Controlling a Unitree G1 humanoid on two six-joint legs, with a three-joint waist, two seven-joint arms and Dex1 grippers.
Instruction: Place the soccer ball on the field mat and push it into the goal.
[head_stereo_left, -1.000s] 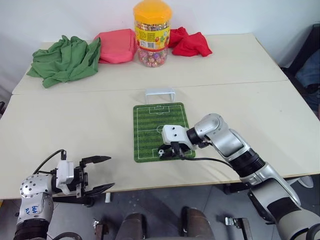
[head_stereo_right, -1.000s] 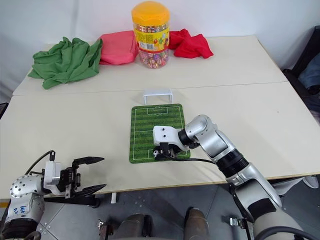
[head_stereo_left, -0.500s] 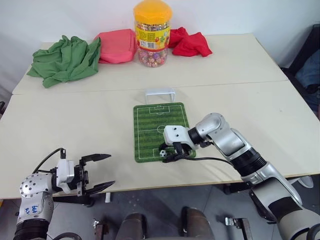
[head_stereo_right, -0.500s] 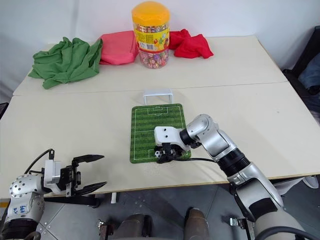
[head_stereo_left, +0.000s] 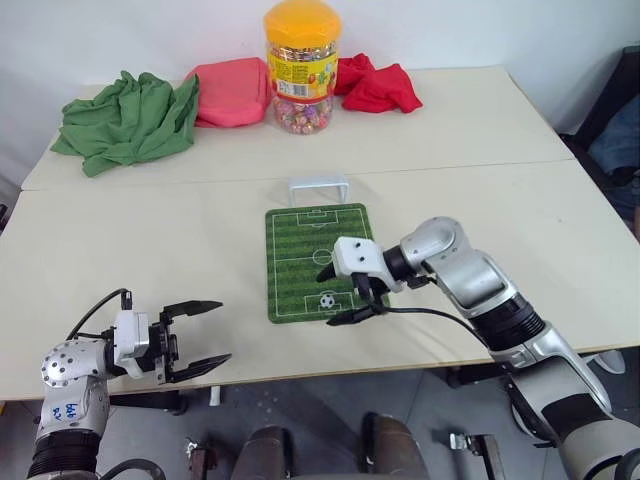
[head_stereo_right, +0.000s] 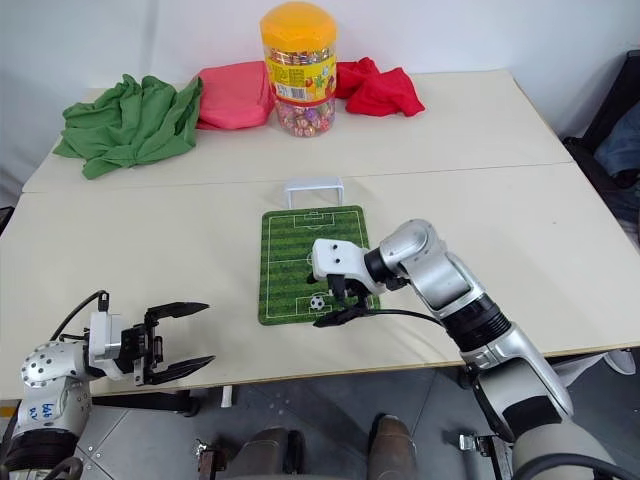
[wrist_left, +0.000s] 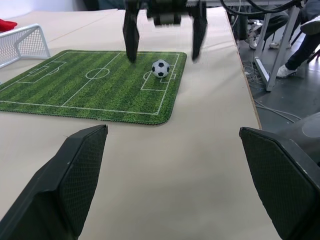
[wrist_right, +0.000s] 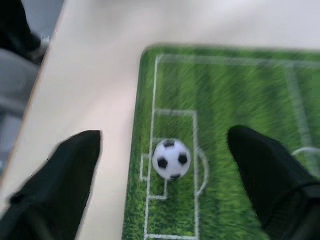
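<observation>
Since a second ago the right gripper (head_stereo_left: 342, 293) has let go of the soccer ball and lifted off the mat; its two black fingers now stand spread, one to each side of the ball and above it, touching nothing. Across the scene runs a long pale beige table (head_stereo_left: 150, 240) made of two tops joined by a seam. On its far edge lie a crumpled green cloth (head_stereo_left: 125, 118) at the left, a folded pink-red cloth (head_stereo_left: 232, 92) beside it, and a bunched red cloth (head_stereo_left: 377, 86) to the right. Between the two reddish cloths stands a clear plastic jar with an orange lid (head_stereo_left: 302, 67), holding small multicoloured candies. Near the table's middle lies the flat green field mat (head_stereo_left: 300, 250), striped like turf with white pitch lines. Just beyond its far end stands the small white goal frame (head_stereo_left: 319, 186), apart from the ball. At the near left, just inside the table's near edge, the left gripper (head_stereo_left: 195, 339) hovers with its fingers spread, holding nothing. The tiny white soccer ball with black patches (head_stereo_left: 327, 300) rests on the mat's near penalty box, free of both grippers.
</observation>
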